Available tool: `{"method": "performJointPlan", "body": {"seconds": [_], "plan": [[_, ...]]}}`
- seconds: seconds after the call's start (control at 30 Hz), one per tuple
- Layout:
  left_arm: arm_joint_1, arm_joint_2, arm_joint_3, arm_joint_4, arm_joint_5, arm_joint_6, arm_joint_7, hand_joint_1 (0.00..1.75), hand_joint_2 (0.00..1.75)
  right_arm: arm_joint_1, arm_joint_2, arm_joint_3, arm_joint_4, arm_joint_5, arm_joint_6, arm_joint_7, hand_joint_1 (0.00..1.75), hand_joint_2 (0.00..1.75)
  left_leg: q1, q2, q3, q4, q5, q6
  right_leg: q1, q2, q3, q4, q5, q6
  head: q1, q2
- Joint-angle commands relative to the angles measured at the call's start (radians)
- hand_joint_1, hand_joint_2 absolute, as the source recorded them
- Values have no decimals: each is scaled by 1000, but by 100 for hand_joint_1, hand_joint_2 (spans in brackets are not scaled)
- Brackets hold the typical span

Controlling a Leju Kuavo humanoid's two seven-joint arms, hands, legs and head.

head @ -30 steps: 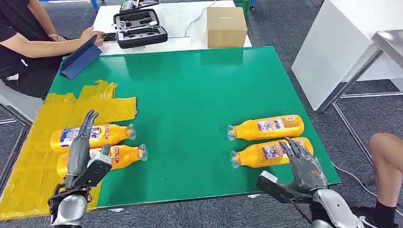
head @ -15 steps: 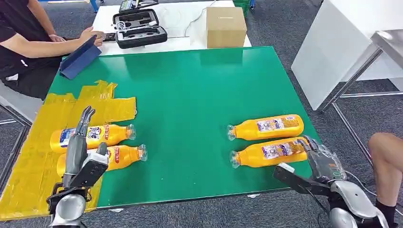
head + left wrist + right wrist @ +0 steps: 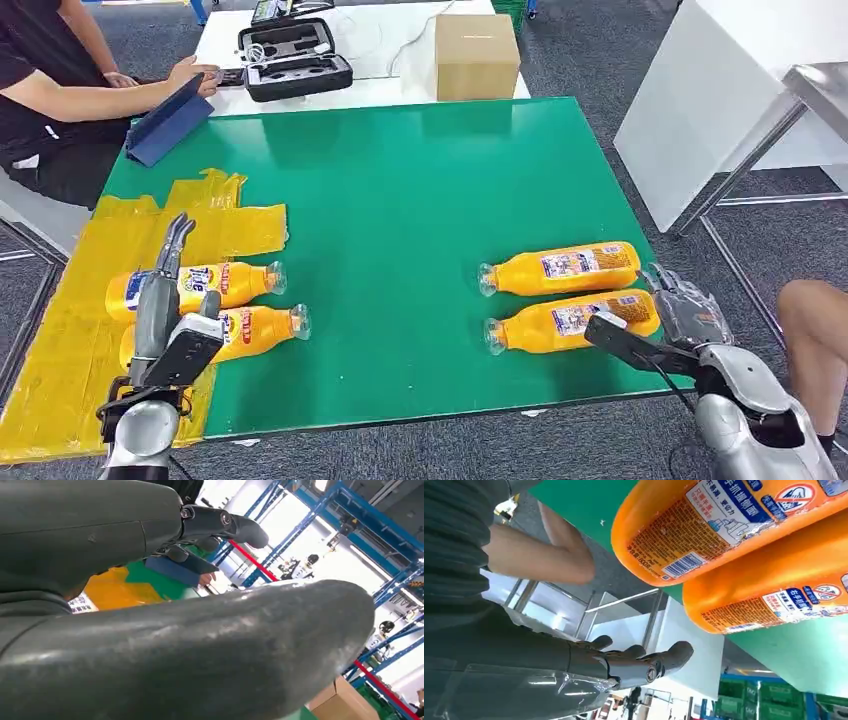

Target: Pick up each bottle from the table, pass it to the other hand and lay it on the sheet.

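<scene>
Four orange bottles lying on their sides on green table point(image 3: 400, 200). Two on yellow sheet point(image 3: 60, 330) at left edge: far left bottle point(image 3: 215, 282) and near left bottle point(image 3: 260, 328), caps pointing right, roughly parallel, close together. Two off the sheet near right edge: far right bottle point(image 3: 560, 267) and near right bottle point(image 3: 565, 320), caps pointing left, side by side, nearly touching.

Left hand point(image 3: 165, 320) above the sheet, over the two left bottles, fingers stretched forward and apart, thumb out, holding nothing. Overlaps both bottles in head view; touches neither.

Right hand point(image 3: 675, 320) at the table's right edge, just beside the base of near right bottle, fingers spread, thumb extended toward that bottle, nothing grasped. In right wrist view, fingers point(image 3: 639, 660) apart from both bottle bases, near bottle point(image 3: 704, 525) beside the far one.

Beyond the green top: white table with cardboard box point(image 3: 476, 57) and open black case point(image 3: 293, 62). Seated person point(image 3: 50, 100) at upper left with blue tablet point(image 3: 170, 122). Another person's knee point(image 3: 815, 330) at right.
</scene>
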Motion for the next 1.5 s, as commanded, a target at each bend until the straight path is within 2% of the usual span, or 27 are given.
{"method": "performJointPlan", "body": {"seconds": [0.03,0.47,0.73,0.9,1.0,1.13,1.27,1.5], "plan": [[-54,22,-23,72,20,-11,4,0,0,-175,30,129,205,-12,21,-7,0,175,1,4,6,0,-2,-2,2,3,6,-1,0,-2,0,0],[-104,30,-50,123,49,-17,3,0,0,-315,94,405,398,-46,45,-38,0,175,2,5,7,-1,-1,-1,2,3,6,-2,0,-2,0,0],[-109,32,-51,127,57,-14,2,0,0,-325,96,448,417,-65,55,-54,0,175,1,2,5,-1,0,-1,2,0,5,-1,0,-2,0,0],[-108,34,-45,138,68,-6,1,0,0,-308,9,551,347,-86,102,-60,0,175,1,1,5,0,-1,-1,1,-1,5,-1,-1,-2,0,0],[-117,37,-44,154,76,-4,0,0,0,-323,-73,622,338,-39,158,-38,0,175,0,-1,5,0,-1,-1,1,-2,5,0,-2,-2,0,0],[-139,39,-51,185,89,3,-2,0,0,-325,-139,671,349,3,176,-42,0,175,1,-2,5,0,0,-1,1,-3,6,-1,-1,-1,0,0],[-120,43,-45,169,92,13,-1,0,0,-309,-136,622,331,27,121,3,0,175,1,-3,7,0,0,-1,2,-5,9,-2,-1,-2,0,0],[-114,44,-43,161,91,13,-1,0,0,-311,-140,612,319,27,126,7,0,175,1,-2,7,0,0,-1,1,-3,8,-2,-1,-1,0,0]]}}
